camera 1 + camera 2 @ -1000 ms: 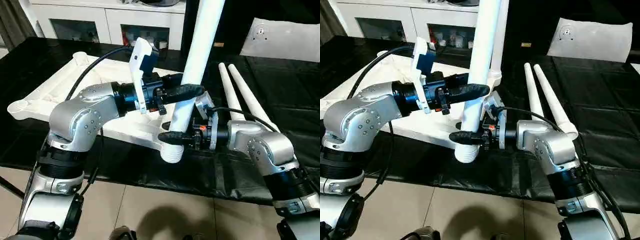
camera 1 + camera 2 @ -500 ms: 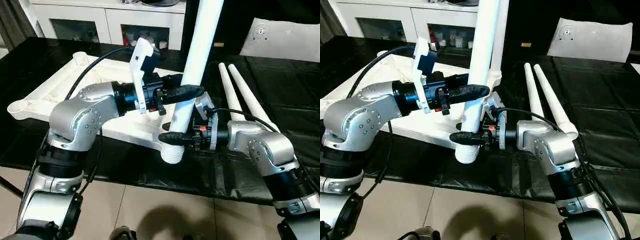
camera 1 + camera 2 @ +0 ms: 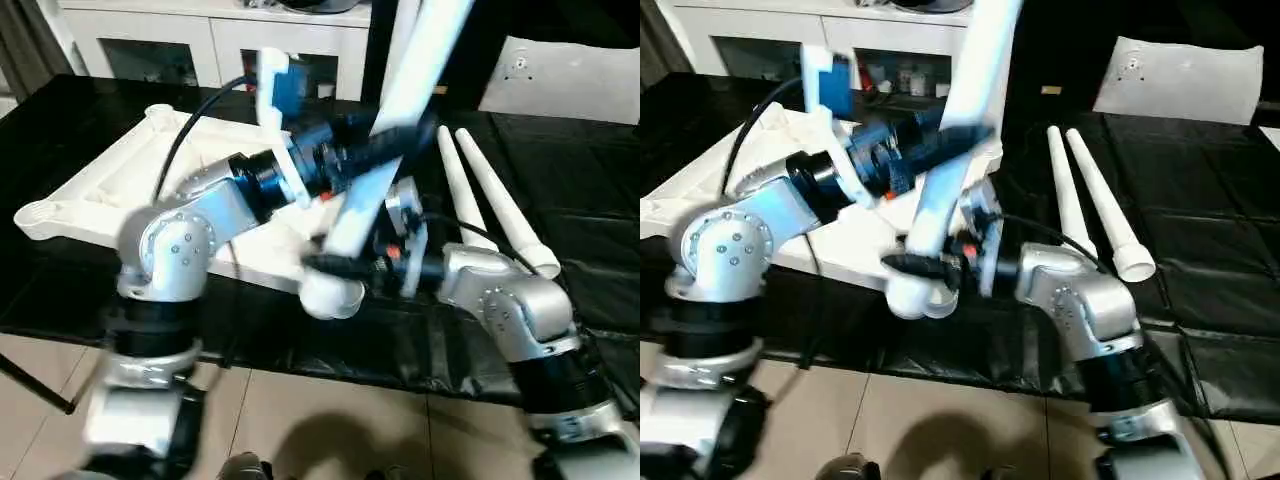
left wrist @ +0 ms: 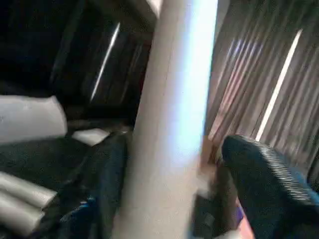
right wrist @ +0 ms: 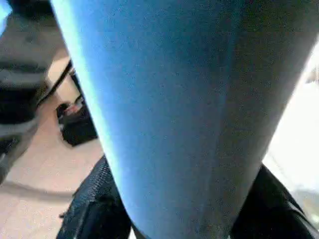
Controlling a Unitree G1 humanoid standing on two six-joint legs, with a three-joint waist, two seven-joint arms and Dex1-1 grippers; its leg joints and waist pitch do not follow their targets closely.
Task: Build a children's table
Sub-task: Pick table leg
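Silver forearms [image 3: 190,225], black cables [image 3: 185,140], black ribbed claw fingers [image 4: 259,179].

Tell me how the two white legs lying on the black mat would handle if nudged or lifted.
The two legs are round tapered tubes, so a sideways nudge would probably roll them, curving toward the thin end. They look like stiff hollow plastic, likely light for their length. Their smooth surface may slip in a tool's grip.

Held leg [image 3: 400,110] now tilted, left gripper [image 3: 385,150] looser.
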